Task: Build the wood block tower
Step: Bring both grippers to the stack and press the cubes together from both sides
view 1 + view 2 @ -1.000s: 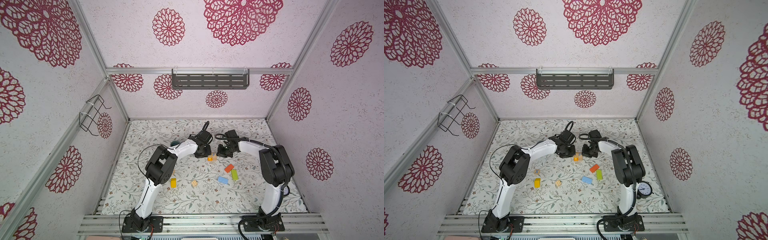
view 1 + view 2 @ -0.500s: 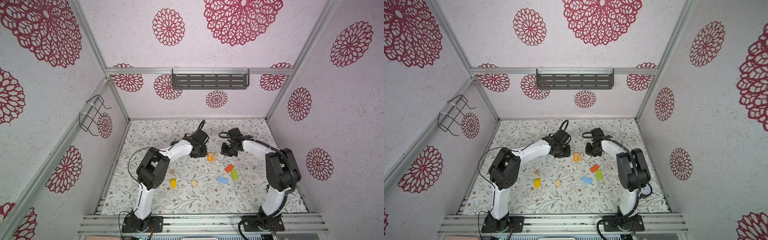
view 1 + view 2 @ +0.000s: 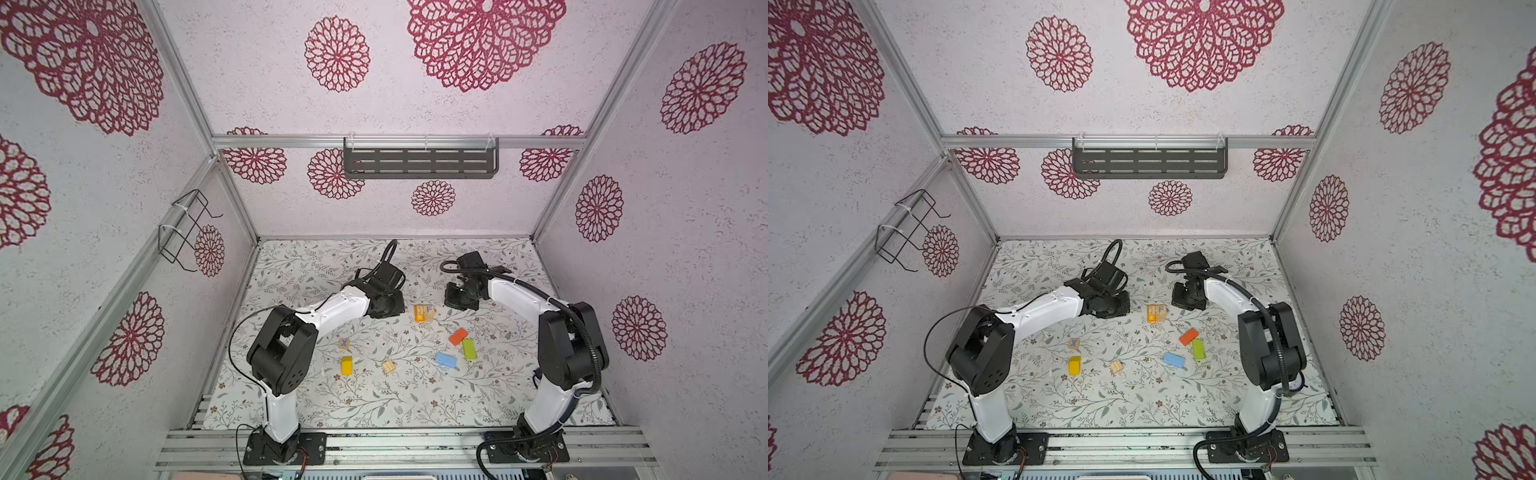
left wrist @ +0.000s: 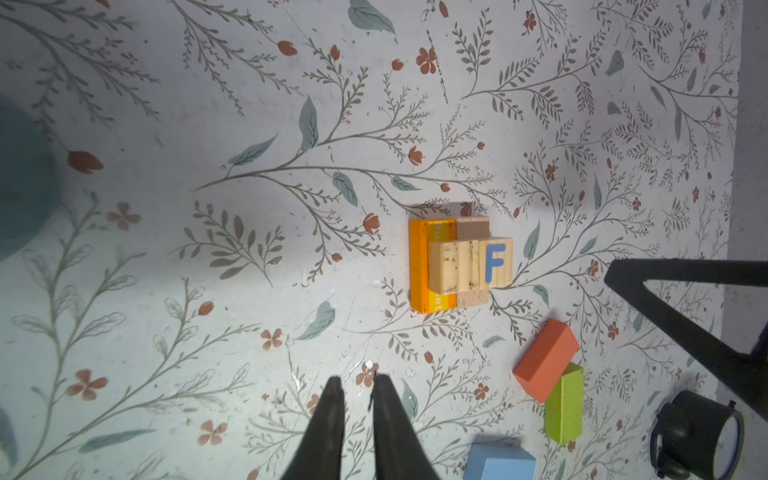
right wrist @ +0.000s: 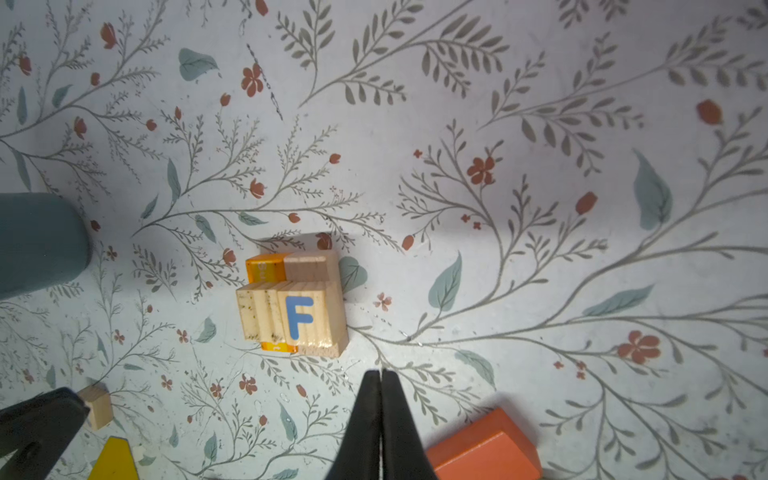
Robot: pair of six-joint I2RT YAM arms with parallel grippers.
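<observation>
The tower (image 3: 424, 312) (image 3: 1156, 313) stands mid-table: an orange oblong and a natural block below, a grooved cube and an "F" cube (image 4: 495, 262) (image 5: 300, 318) on top. My left gripper (image 4: 358, 379) hovers to its left, jaws a narrow gap apart with nothing between them. On the tower's right, my right gripper (image 5: 380, 372) is shut and empty. Loose wood blocks lie nearer the front: red-orange (image 3: 458, 336), green (image 3: 469, 350), blue (image 3: 446, 360), a grooved cube (image 3: 389, 367), yellow (image 3: 346, 365) and a lettered cube (image 3: 344, 344).
A teal cup (image 5: 37, 243) (image 4: 20, 183) stands beyond the tower on the left arm's side, hidden under that arm in both top views. A black alarm clock (image 3: 1295, 383) (image 4: 698, 436) sits by the right arm's base. Walls close in the floral table (image 3: 374, 399).
Both grippers have drawn back from the tower, the left one leftward and the right one rightward. The tower now stands alone between them.
</observation>
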